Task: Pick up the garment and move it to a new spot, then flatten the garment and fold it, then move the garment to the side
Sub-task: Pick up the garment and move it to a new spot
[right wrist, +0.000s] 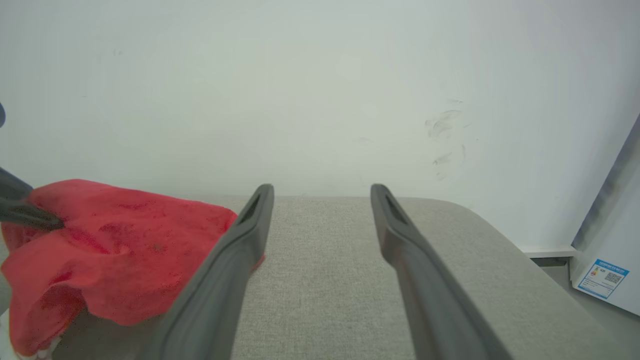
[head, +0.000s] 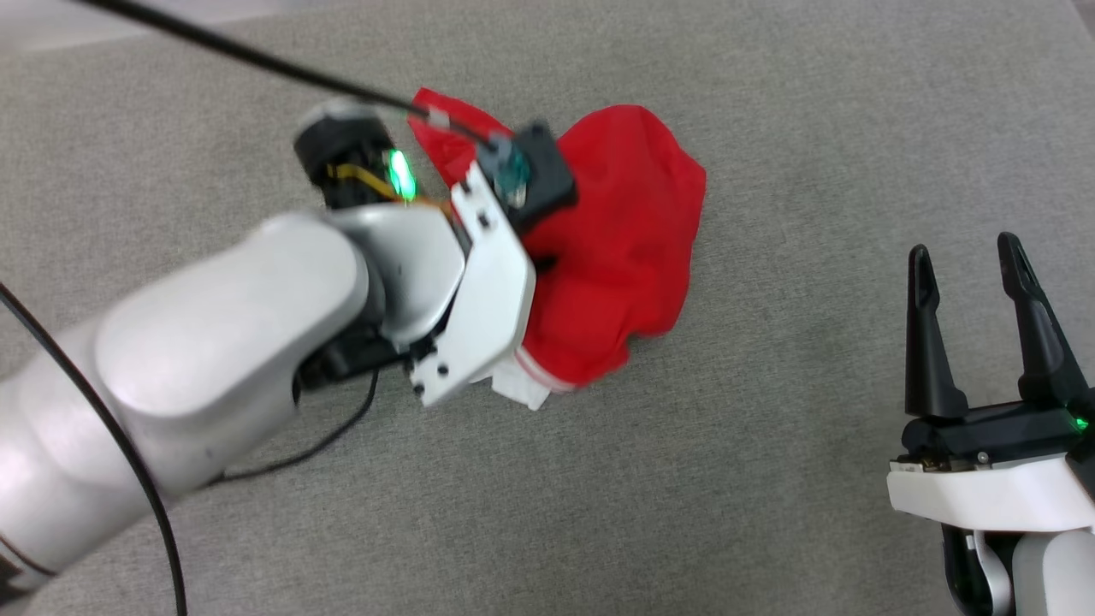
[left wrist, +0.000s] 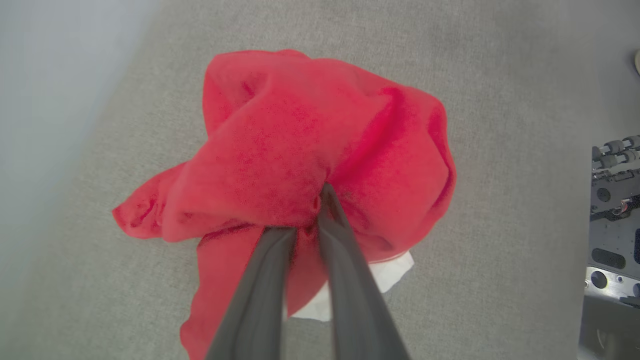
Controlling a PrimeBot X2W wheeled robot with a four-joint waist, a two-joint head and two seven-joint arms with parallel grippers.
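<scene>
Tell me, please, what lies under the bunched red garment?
A white sleeve corner pokes out beneath the garment, over the grey fabric surface. Whatever else lies under the red folds is covered.

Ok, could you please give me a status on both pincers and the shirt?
Left pincer shut on shirt, crumpled above grey surface. Right pincer open, off to the side. Black cable runs to left wrist, above shirt.
</scene>
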